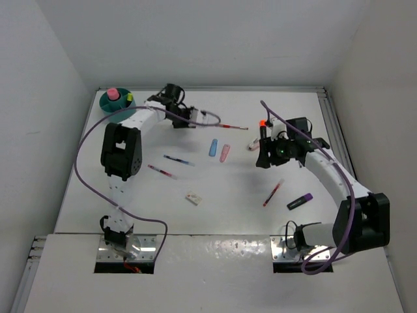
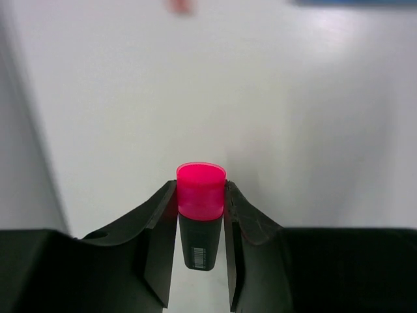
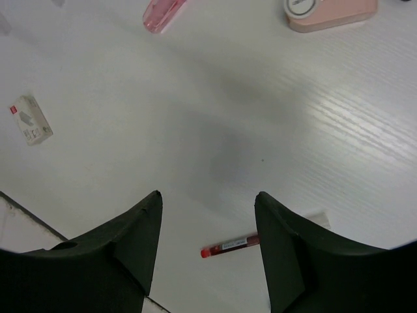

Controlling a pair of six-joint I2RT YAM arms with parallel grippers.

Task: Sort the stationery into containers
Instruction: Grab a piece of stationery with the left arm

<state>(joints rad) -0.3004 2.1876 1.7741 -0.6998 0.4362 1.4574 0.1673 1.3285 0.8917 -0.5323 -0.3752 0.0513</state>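
- Left jaws clamped on a pink-capped highlighter, cap end poking past the tips.
- Right jaws apart, nothing between them; red pen lies on the counter below.
- Teal cup at the counter's back-left corner, with pink and yellow items inside.
- Pens and erasers lie loose mid-counter.

Bright, even overhead light washes the white worktop; shadows are soft and faint. Glare sheens its near strip. In the left wrist view the far worktop is blurred and the pink highlighter looks oversaturated. The right wrist view shows streaky glare at right.
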